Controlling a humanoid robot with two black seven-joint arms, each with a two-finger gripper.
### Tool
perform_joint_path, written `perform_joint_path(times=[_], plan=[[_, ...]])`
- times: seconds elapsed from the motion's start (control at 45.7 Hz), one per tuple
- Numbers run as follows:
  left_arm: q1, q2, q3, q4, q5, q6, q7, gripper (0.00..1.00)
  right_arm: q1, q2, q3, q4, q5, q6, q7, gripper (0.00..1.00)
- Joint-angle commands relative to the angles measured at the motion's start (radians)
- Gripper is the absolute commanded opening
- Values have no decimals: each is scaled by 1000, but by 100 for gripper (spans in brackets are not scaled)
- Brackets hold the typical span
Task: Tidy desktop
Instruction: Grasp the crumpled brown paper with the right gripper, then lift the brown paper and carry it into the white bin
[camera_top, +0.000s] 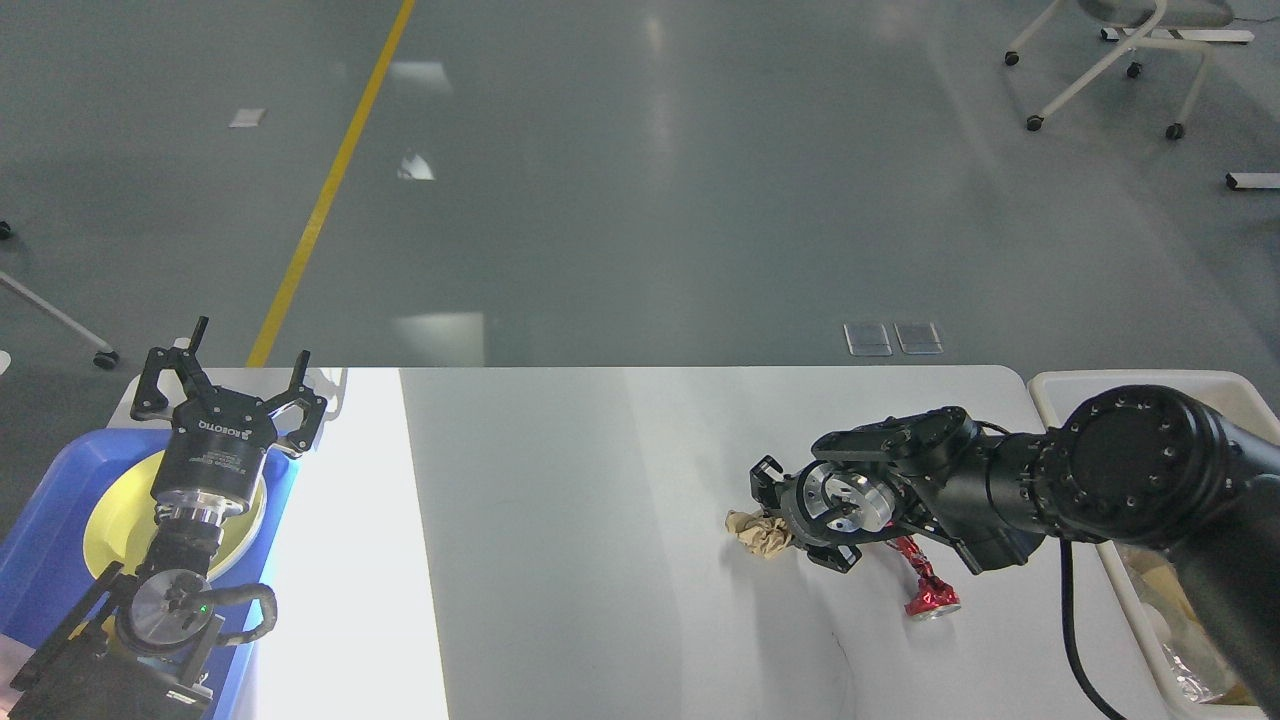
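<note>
Head view: white counter fills the lower middle of the frame, its left strip brightly lit. Right claw is low over the counter's right half, pointed left, closed on a crumpled brown paper wad; the wad shows at the claw's tip and rests on or just above the surface, cannot tell which. A crushed red can lies on the counter just behind and below the right wrist, apart from the wad. A cream bin stands off the counter's right edge, mostly hidden by the right arm; scraps visible inside at lower right. Left claw is raised at far left, fingers spread wide, holding nothing. Below it sits a blue tray carrying a yellow plate. Grey floor beyond with 1 yellow line.
</note>
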Motion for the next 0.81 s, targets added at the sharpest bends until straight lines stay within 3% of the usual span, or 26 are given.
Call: perform_joint_path(times=[0.0, 0.437, 0.634, 0.787], plan=[[0, 0, 1, 0, 0, 0, 0, 97, 88, -56, -12, 117, -11, 44, 0, 0], [0, 0, 1, 0, 0, 0, 2, 97, 694, -145, -264, 582, -233, 447, 6, 0], [0, 0, -1, 0, 0, 0, 0, 97, 996, -278, -271, 838, -439, 593, 8, 0], [0, 2, 1, 0, 0, 0, 0, 97, 1121, -315, -325, 934, -442, 589, 10, 0]])
